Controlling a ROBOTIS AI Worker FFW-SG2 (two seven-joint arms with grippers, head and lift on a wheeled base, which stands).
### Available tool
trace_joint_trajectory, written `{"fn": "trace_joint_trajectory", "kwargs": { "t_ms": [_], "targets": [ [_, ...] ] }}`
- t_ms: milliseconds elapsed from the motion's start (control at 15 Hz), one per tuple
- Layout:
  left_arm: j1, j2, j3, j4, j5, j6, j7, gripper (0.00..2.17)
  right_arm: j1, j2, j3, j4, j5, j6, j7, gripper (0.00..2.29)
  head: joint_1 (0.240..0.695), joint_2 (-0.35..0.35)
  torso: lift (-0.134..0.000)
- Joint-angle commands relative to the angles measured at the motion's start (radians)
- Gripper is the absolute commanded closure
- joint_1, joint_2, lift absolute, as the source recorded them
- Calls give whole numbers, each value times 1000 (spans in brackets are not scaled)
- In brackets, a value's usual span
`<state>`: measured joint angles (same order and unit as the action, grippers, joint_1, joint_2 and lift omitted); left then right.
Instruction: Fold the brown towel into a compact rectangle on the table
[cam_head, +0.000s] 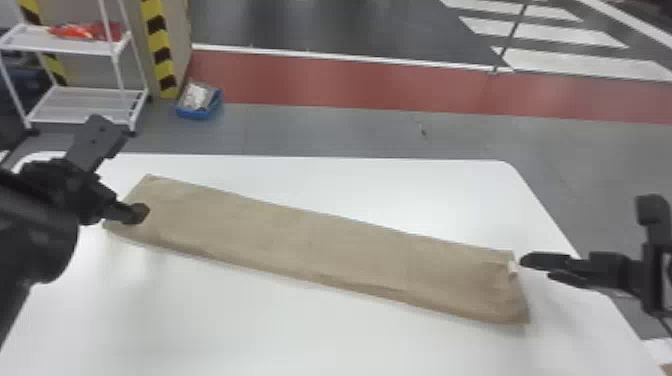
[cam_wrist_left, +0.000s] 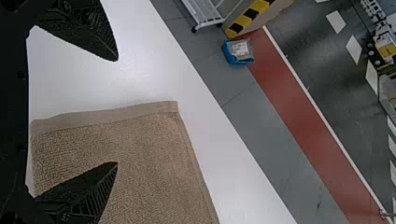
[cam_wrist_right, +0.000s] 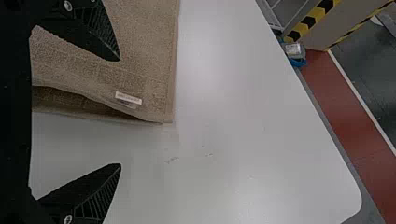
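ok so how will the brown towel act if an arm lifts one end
The brown towel will probably droop, since its layers look soft and gape at one end. It likely won't slip easily from a grip, given the rough, looped weave.

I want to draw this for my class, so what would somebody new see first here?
Probably the long brown towel, lying slantwise across the white table. Next, the robot's two black arms: the left one's open fingers are at one end of it, the right one's at the other.
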<state>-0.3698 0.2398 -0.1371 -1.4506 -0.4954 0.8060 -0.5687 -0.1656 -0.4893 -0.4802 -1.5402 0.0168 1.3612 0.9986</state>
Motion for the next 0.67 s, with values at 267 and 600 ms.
{"fn": "trace_joint_trajectory", "kwargs": {
  "t_ms": [267,600],
  "targets": [
    [0,-4,5,-1,5,6,-7,100,3,1,0,0,0,-3,0,73,695,-177,-124],
    [-1,-2,10,-1,8,6,-22,103,3,5,2,0,0,-3,0,73,695,-178,-124]
  ]
}}
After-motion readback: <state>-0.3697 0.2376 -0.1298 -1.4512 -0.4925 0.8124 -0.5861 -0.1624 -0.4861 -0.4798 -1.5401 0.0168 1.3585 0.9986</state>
